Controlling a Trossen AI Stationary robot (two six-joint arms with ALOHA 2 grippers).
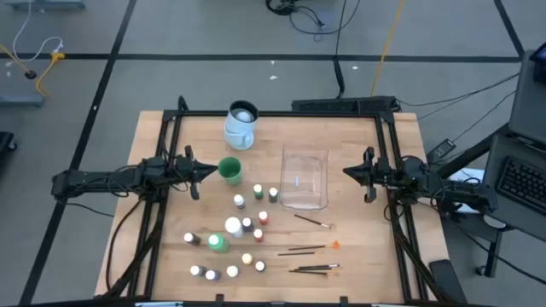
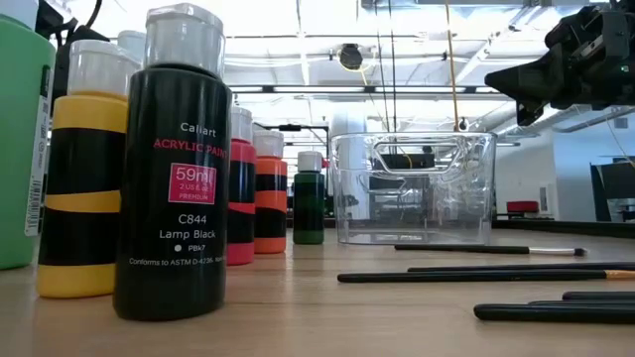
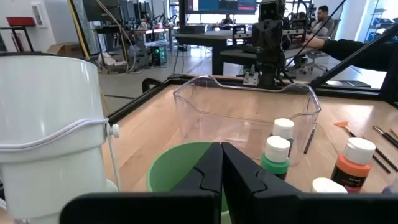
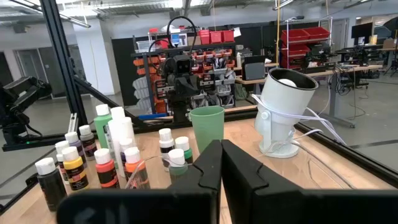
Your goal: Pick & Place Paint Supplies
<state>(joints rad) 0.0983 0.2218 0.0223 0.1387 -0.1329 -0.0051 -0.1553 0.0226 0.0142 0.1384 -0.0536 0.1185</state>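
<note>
my left gripper (image 1: 198,172): closed, empty, beside green cup (image 1: 229,170)
my right gripper (image 1: 350,172): closed, empty, near clear tub (image 1: 304,178)
paint bottles (image 1: 232,227): standing on table (image 1: 358,256)

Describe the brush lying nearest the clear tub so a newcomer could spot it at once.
Start at the clear tub in the middle of the wooden table. Just past its near edge, toward the right arm's side, lies one thin dark-handled brush, slanted and alone. The other brushes lie farther toward the table's front edge, roughly parallel to it, and one of them has an orange tip.
</note>
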